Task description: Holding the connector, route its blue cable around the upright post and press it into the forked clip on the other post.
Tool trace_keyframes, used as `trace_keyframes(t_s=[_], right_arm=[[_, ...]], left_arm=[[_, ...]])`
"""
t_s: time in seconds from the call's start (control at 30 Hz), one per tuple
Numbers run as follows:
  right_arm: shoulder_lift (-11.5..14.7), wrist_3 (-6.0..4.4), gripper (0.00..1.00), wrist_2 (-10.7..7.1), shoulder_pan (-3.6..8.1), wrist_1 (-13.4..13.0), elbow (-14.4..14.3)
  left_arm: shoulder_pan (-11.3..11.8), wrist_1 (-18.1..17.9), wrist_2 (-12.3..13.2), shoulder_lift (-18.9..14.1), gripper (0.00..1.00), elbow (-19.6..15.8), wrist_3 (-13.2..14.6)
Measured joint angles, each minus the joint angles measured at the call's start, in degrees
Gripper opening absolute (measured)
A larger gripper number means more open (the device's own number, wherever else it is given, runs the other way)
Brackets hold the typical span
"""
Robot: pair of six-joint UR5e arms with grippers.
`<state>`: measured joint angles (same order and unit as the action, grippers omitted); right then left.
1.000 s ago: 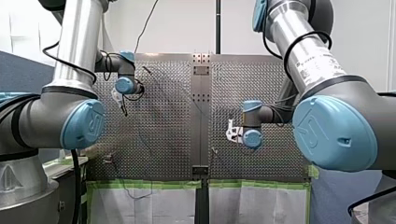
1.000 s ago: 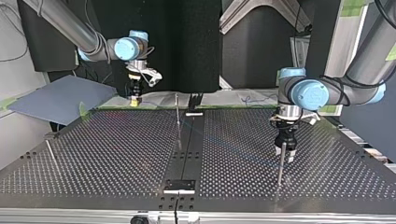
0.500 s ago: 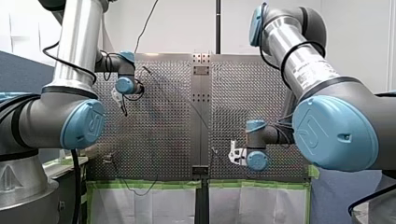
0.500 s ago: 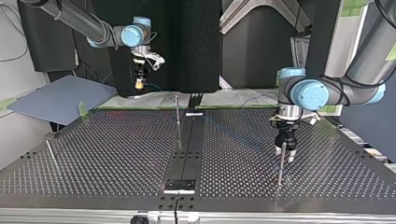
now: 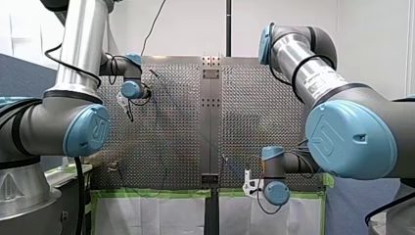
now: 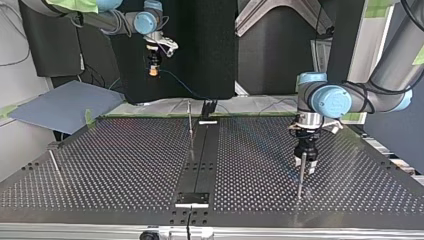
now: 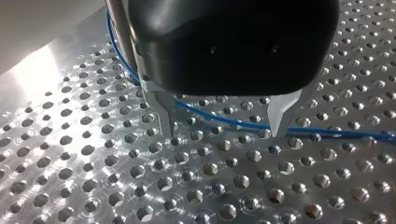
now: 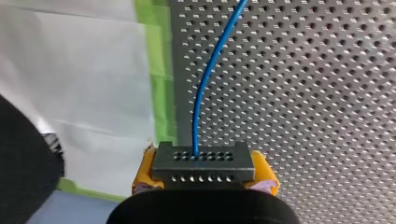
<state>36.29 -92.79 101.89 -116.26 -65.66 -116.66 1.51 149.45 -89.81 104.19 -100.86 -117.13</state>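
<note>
My right gripper (image 8: 204,173) has its yellow pads shut on a dark multi-hole connector (image 8: 203,161), and the blue cable (image 8: 211,79) runs from it over the perforated table. In the top view this gripper (image 6: 152,67) hangs high above the table's far edge, at the left. My left gripper (image 7: 224,126) stands open just above the table, its metal fingers (image 7: 164,109) in front of the blue cable (image 7: 233,122), beside a thin post (image 7: 119,32). In the top view it (image 6: 305,162) is at the right, behind that post (image 6: 300,177). Another upright post (image 6: 190,125) stands mid-table.
A thin leaning rod (image 6: 55,165) stands at the top view's left. A dark centre strip (image 6: 200,160) with a small block (image 6: 192,199) divides the table. Green tape (image 8: 161,93) and white sheeting (image 8: 79,84) border the table's edge below my right gripper.
My right arm has carried the connector back past the table's edge and upward, toward the front view's bottom, drawing the cable along. My left arm has stayed put.
</note>
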Motion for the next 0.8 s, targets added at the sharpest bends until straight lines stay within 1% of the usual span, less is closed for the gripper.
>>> trace_keyframes(t_s=[0.17,0.37,0.47,0.6,0.7,0.8], right_arm=[[-2.20,0.04,0.00,-0.93,0.00,-2.21,-1.60],[-5.11,0.29,0.00,-2.04,-0.01,-4.95,-1.23],[-6.04,0.91,0.00,-2.56,0.00,-5.68,-0.67],[-6.38,2.42,0.00,-3.70,0.01,-6.98,-0.03],[-6.40,2.88,0.00,-4.83,0.02,-8.16,0.10],[-6.24,2.96,0.00,-5.50,0.02,-9.29,0.13]], left_arm=[[-0.02,0.05,-0.04,-0.01,1.00,0.00,0.05],[-0.03,0.16,-0.05,0.00,1.00,-0.01,0.09],[-0.06,0.21,-0.05,0.00,1.00,-0.01,0.13],[-0.11,0.19,-0.03,0.00,1.00,-0.01,0.15],[-0.11,0.19,-0.04,0.00,1.00,0.00,0.15],[-0.12,0.13,-0.05,0.01,1.00,0.00,0.15]])
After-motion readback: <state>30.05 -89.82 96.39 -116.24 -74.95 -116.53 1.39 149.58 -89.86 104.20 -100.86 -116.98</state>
